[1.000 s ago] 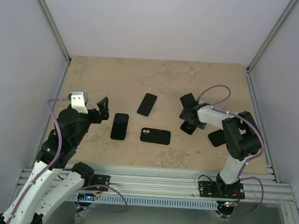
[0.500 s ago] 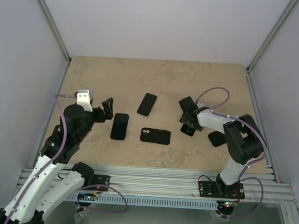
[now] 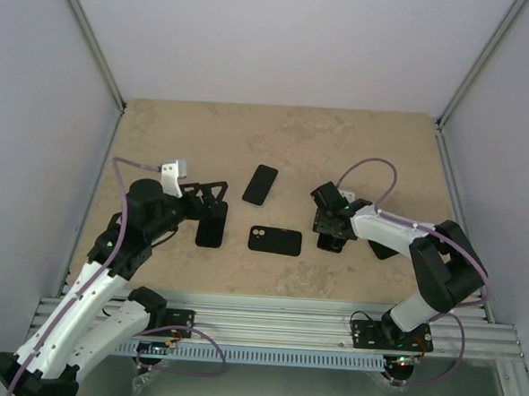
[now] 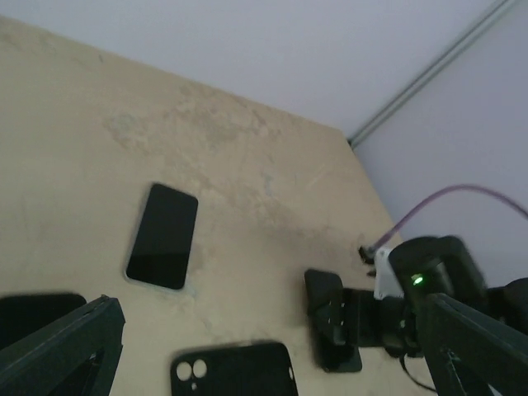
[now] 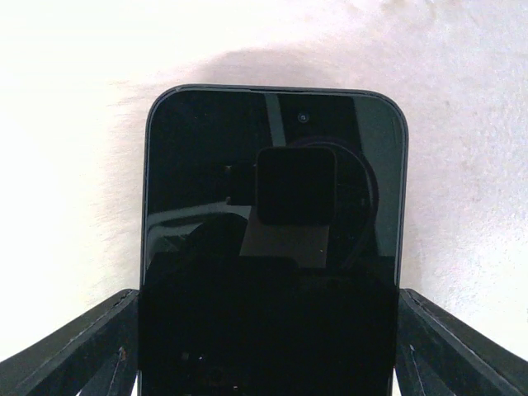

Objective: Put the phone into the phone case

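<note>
- Left tool: released, jaws spread wide, holding nothing. It hangs high over the near-left part of the worktop.
- Left phone: lies flat, screen up, under that tool and not gripped.
- Far phone: lies flat, screen up, farther back near the middle, apart from both tools.
- Case: lies flat near the middle, lens holes at its left end, between the two tools. I cannot tell which face is up. No phone sits in it.
- Right tool: just above the worktop just right of the case, straddling the right phone. In the wrist view its fingers meet the phone's two long edges, so I judge it to be grasping that phone.
- Right phone: screen up, apparently just lifted off the worktop, beside the case but not touching it.
- Dark flat thing: partly hidden under the right arm; I cannot tell what it is.
- Progress: early. The grip on one phone is made and the lift has begun. The carry to the case, lining up the edges and pressing the phone in all remain.
</note>
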Available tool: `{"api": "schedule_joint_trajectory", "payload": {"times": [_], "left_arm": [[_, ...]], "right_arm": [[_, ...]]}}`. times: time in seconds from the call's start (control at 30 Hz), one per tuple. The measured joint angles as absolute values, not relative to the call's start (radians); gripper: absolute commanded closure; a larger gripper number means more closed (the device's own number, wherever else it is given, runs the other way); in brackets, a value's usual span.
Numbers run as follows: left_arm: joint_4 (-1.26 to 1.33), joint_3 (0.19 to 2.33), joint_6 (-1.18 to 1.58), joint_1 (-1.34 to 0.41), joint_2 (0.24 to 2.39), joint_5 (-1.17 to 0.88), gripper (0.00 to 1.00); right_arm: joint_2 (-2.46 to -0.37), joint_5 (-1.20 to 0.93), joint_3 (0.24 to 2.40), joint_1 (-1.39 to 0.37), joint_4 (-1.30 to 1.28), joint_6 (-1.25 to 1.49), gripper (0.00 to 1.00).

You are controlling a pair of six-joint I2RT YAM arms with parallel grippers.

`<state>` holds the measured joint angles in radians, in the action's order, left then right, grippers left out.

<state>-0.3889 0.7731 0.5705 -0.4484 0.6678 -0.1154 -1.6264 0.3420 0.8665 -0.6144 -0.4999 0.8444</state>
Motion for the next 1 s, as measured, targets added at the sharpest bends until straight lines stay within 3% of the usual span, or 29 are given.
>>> {"api": "schedule_joint_trajectory", "payload": {"times": [0.3, 0.67, 1.0], "left_arm": [[-0.294, 0.633, 0.651, -0.448, 0.749, -0.301, 0.01], [-0.091, 0.511, 0.738, -0.448, 0.885, -0.519, 0.01], [0.127, 0.383, 0.850, -0.449, 0.951, -0.619, 0.15]], "right_arm": [[-1.484, 0.336, 0.865, -0.762, -0.479, 0.690, 0.52], [-1.464, 0.334, 0.908, -0.939, -0.428, 0.507, 0.52], [-1.463, 0.333, 0.934, -1.071, -0.364, 0.385, 0.52]]}}
